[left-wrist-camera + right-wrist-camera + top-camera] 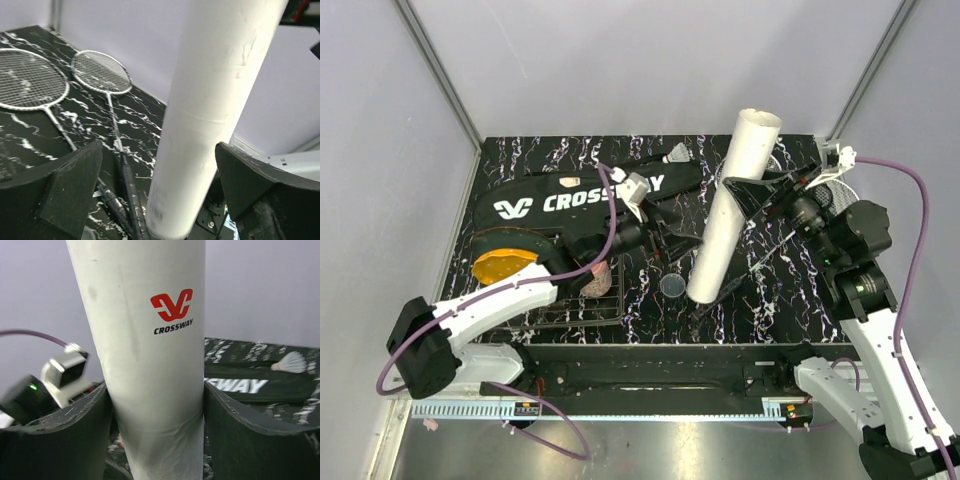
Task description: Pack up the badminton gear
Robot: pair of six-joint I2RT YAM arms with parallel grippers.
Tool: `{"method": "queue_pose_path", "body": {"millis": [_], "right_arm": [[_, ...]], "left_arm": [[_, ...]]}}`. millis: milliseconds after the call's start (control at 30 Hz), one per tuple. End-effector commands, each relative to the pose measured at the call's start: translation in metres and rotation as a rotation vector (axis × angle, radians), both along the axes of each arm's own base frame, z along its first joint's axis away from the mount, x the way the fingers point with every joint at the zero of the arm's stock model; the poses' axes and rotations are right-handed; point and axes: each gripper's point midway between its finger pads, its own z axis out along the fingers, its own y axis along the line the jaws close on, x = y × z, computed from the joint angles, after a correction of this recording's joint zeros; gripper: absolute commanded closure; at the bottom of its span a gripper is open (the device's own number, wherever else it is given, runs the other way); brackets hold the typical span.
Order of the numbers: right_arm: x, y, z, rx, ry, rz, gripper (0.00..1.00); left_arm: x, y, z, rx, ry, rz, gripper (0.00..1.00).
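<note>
Tube (730,205) in right fingers (250,440), left fingers (65,190) spread

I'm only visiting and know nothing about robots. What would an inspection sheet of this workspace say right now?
Surface: black marbled table, crowded.
Job's things: white tube held tilted in the air over mid-table; black CROSSWAY bag along the back with a shuttlecock on it; two rackets lying flat at the right.
Clutter: yellow-black object, pink cup, wire rack, small clear lid.
Grippers: right gripper clamps the tube; left gripper is open, with its fingertips close to the tube.
Cables: purple cables, one along each arm, looping free.
Surroundings: plain pale walls, metal corner posts.
</note>
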Motion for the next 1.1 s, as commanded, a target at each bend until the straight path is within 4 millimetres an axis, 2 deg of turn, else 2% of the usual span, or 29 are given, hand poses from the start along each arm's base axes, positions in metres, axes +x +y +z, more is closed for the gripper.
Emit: {"method": "queue_pose_path", "body": {"millis": [0, 167, 300, 367, 400, 433, 500, 533, 600, 667, 700, 733, 767, 800, 833, 867, 900, 933, 1000, 1067], "right_arm": [[-0.01, 0.019, 0.039, 0.282, 0.051, 0.155, 0.93], [-0.006, 0.025, 0.034, 0.347, 0.1, 0.192, 0.93], [-0.003, 0.031, 0.02, 0.379, 0.134, 0.229, 0.93], [-0.003, 0.033, 0.016, 0.396, 0.158, 0.237, 0.93], [-0.004, 0.035, 0.015, 0.4, 0.16, 0.252, 0.93], [-0.005, 0.037, 0.016, 0.414, 0.17, 0.264, 0.93], [-0.005, 0.04, 0.013, 0.416, 0.182, 0.277, 0.92], [-0.006, 0.041, 0.013, 0.417, 0.184, 0.282, 0.92], [-0.008, 0.043, 0.012, 0.417, 0.19, 0.287, 0.92], [-0.009, 0.045, 0.012, 0.419, 0.194, 0.292, 0.91], [-0.007, 0.044, 0.011, 0.421, 0.203, 0.28, 0.84], [-0.005, 0.043, 0.01, 0.413, 0.203, 0.264, 0.79], [-0.003, 0.041, 0.007, 0.406, 0.229, 0.24, 0.7], [0.005, 0.035, 0.006, 0.41, 0.238, 0.183, 0.51], [0.009, 0.032, 0.012, 0.416, 0.237, 0.155, 0.41], [0.016, 0.027, 0.007, 0.41, 0.264, 0.105, 0.31], [0.02, 0.026, 0.006, 0.386, 0.263, 0.082, 0.19], [0.029, 0.027, 0.013, 0.361, 0.255, 0.066, 0.15], [0.042, 0.026, 0.005, 0.288, 0.265, 0.02, 0.11], [0.067, 0.02, 0.002, 0.276, 0.265, -0.069, 0.09]], "left_arm": [[-0.013, -0.018, 0.061, -0.115, -0.149, -0.074, 0.01], [-0.029, -0.023, 0.063, -0.159, -0.165, -0.172, 0.01], [-0.031, -0.027, 0.067, -0.184, -0.154, -0.197, 0.01], [-0.024, -0.03, 0.064, -0.17, -0.123, -0.174, 0.01], [-0.021, -0.032, 0.071, -0.172, -0.131, -0.169, 0.01], [-0.014, -0.038, 0.06, -0.14, -0.104, -0.157, 0.01], [-0.008, -0.041, 0.064, -0.139, -0.095, -0.147, 0.02], [-0.005, -0.046, 0.058, -0.122, -0.083, -0.151, 0.04], [0.004, -0.047, 0.061, -0.106, -0.074, -0.109, 0.07], [0.02, -0.047, 0.045, -0.026, -0.049, -0.048, 0.16], [0.024, -0.046, 0.048, -0.014, -0.052, -0.025, 0.2], [0.028, -0.042, 0.042, 0.009, -0.042, -0.009, 0.31], [0.032, -0.033, 0.042, 0.01, -0.047, 0.014, 0.35], [0.035, -0.027, 0.042, 0.007, -0.044, 0.037, 0.4], [0.047, -0.013, 0.043, -0.003, -0.04, 0.097, 0.48], [0.049, 0.0, 0.043, -0.006, -0.034, 0.133, 0.5], [0.059, 0.013, 0.038, 0.008, -0.011, 0.201, 0.51], [0.07, 0.029, 0.038, 0.01, -0.007, 0.255, 0.53], [0.075, 0.053, 0.041, 0.012, -0.017, 0.322, 0.56], [0.088, 0.077, 0.048, 0.023, -0.027, 0.399, 0.61]]}}
